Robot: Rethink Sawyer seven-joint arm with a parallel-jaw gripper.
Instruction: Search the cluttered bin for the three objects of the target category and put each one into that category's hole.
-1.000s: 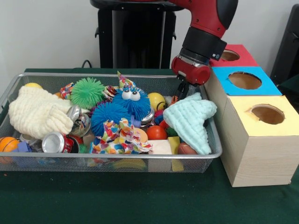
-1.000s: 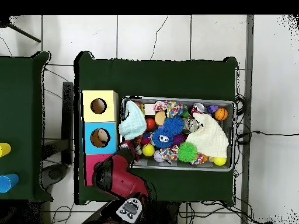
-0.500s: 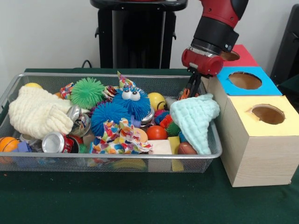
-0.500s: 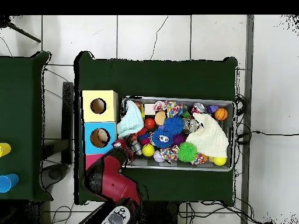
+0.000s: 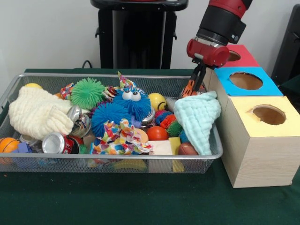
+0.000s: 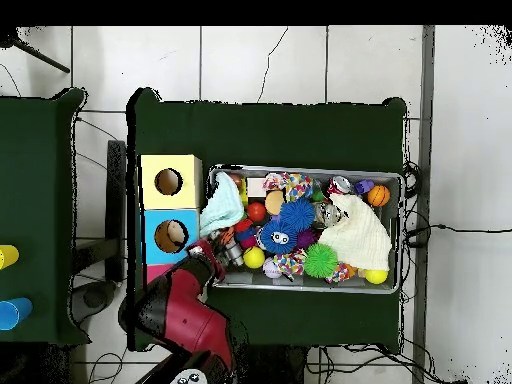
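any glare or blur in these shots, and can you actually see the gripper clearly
Front view: even light, small glints on the crushed can, nothing smeared; the gripper shows against the mesh bin, pinching an orange-and-black striped toy. Overhead view: the gripper is mostly hidden under the red arm, and bin items look tiny.

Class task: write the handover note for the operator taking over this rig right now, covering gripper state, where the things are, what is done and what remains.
Gripper: shut on an orange-and-black striped toy behind the mint cloth, at the bin's end beside the boxes; the cloth still drapes over the bin's rim.
Boxes: yellow hole, blue hole and red hole all look empty.
Other cloths in the bin: cream cloth, confetti-print cloth.
Done: nothing dropped yet.
Left: probably all three.
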